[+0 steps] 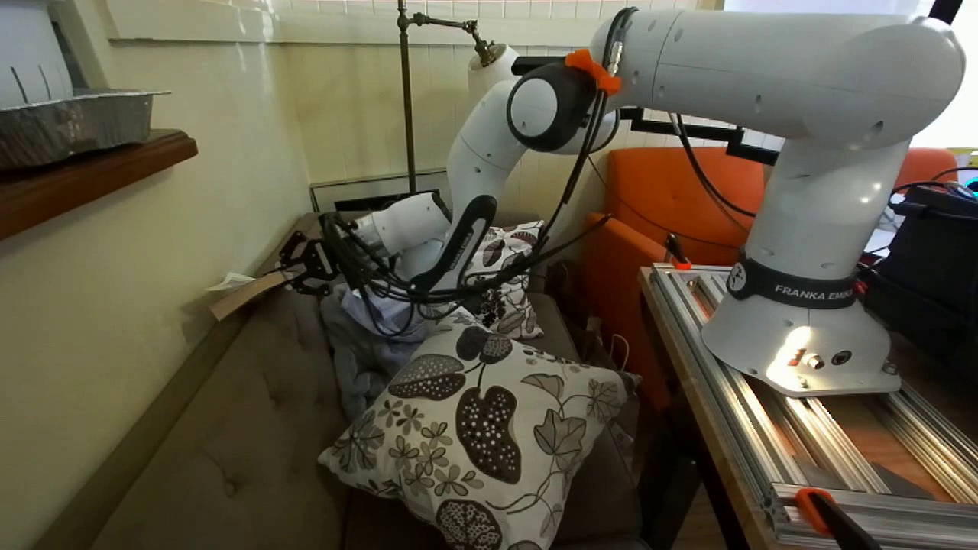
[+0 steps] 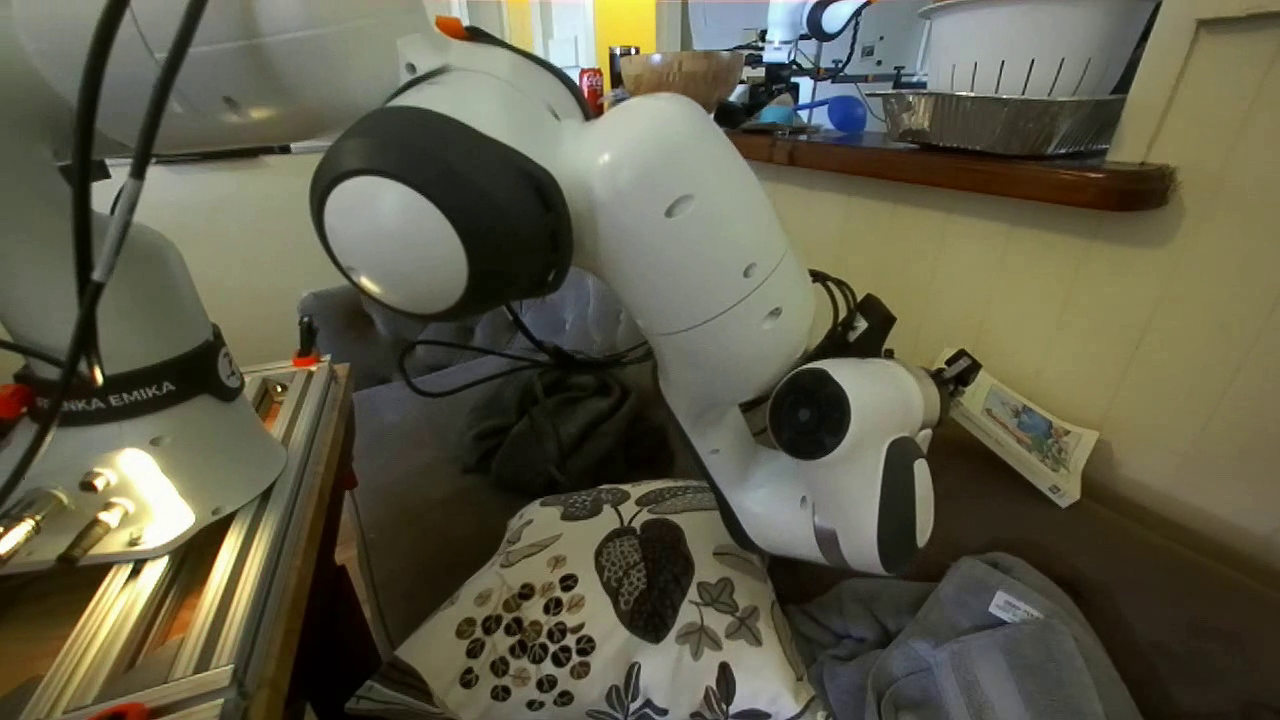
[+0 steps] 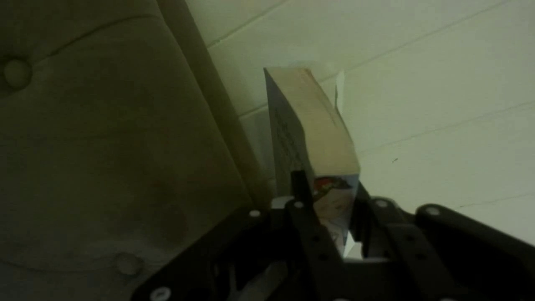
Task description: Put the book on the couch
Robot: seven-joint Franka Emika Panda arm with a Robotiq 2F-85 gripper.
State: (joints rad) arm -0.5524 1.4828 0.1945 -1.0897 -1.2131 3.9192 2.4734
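Note:
My gripper [image 1: 287,269] is shut on the book [image 1: 248,296], near the wall at the couch's backrest. In an exterior view the book [image 2: 1030,430] shows its pale cover with a coloured picture and extends from the gripper [image 2: 955,378]. In the wrist view the book [image 3: 324,125] shows its tan page edge and sits between the fingers of the gripper [image 3: 329,188]. The taupe tufted couch [image 1: 237,435] runs along the wall; it also shows in an exterior view [image 2: 1180,600] and in the wrist view [image 3: 117,159]. I cannot tell whether the book touches the backrest.
Leaf-patterned pillows [image 1: 489,435] lie on the couch below the arm. A grey towel [image 2: 990,650] and a dark cloth [image 2: 570,430] also lie there. A wooden shelf with a foil tray [image 1: 76,126] juts from the wall. An orange armchair [image 1: 688,198] and lamp pole [image 1: 409,114] stand behind.

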